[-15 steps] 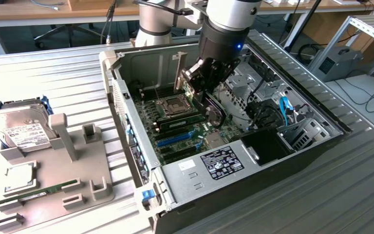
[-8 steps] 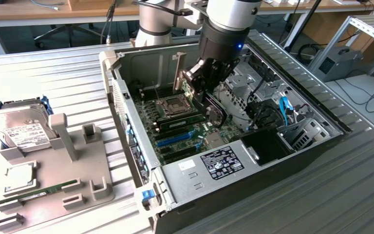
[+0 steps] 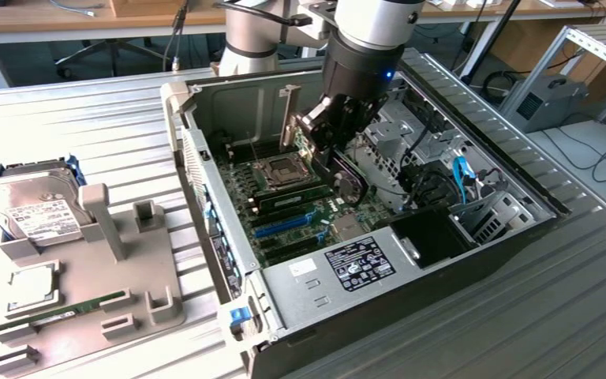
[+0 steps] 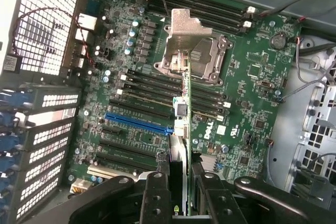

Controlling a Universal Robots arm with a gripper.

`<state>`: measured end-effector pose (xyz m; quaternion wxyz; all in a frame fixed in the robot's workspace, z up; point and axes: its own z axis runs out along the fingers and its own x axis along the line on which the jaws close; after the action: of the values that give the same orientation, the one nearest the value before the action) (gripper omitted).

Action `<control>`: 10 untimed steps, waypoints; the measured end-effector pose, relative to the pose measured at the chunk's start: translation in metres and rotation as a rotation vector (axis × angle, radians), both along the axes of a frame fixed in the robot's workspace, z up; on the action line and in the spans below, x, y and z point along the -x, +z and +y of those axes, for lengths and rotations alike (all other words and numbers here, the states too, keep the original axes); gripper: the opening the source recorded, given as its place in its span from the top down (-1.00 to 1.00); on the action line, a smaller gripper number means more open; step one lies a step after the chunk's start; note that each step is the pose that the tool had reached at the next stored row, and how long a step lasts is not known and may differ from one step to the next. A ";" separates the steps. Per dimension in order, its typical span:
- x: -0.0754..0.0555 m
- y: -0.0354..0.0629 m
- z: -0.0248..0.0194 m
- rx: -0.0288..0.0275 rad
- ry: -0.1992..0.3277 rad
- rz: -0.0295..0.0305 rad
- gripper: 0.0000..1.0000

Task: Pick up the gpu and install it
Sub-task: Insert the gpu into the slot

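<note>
The table (image 3: pixel 555 316) is ribbed metal, with bare stretches on the exterior view's right of the case (image 3: pixel 429 276). The case lies open side up, and its four walls fence in the space around the arm. Inside, a drive cage (image 3: pixel 398 134) and cables (image 3: pixel 461 174) crowd the exterior view's right. The board (image 3: pixel 282 229) on the exterior view's left lies flat and low, with more free room above it.

Nearest, on the exterior view's left, a grey tray (image 3: pixel 124 268) holds a RAM stick (image 3: pixel 66 309) in a near slot. A chip (image 3: pixel 31 286) lies behind the stick and a hard drive (image 3: pixel 35 209) stands propped at the far end. All three are well apart from the case.

In the case, the board carries a blue slot (image 4: pixel 136 123) and rows of black slots. The socket (image 4: pixel 191 51) lies farther in, with the vented rear wall (image 4: pixel 42 19) to one side.

The gripper (image 4: pixel 185 182) reaches down into the case over the board, near the socket (image 3: pixel 280 170). Its fingers (image 4: pixel 157 192) are clamped on the gpu (image 4: pixel 183 108). The gpu stands edge-on between them and crosses above the black slots toward the socket. In the exterior view the gripper (image 3: pixel 330 146) hangs mid-case with the gpu (image 3: pixel 301 142) just beside the socket. Whether the card's lower edge touches a slot cannot be told.
</note>
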<state>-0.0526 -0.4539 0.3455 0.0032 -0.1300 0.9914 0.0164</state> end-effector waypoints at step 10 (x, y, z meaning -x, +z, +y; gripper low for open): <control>0.000 0.0000 0.0000 0.0000 0.009 0.0000 0.47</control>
<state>-0.0526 -0.4538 0.3455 0.0031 -0.1342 0.9908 0.0164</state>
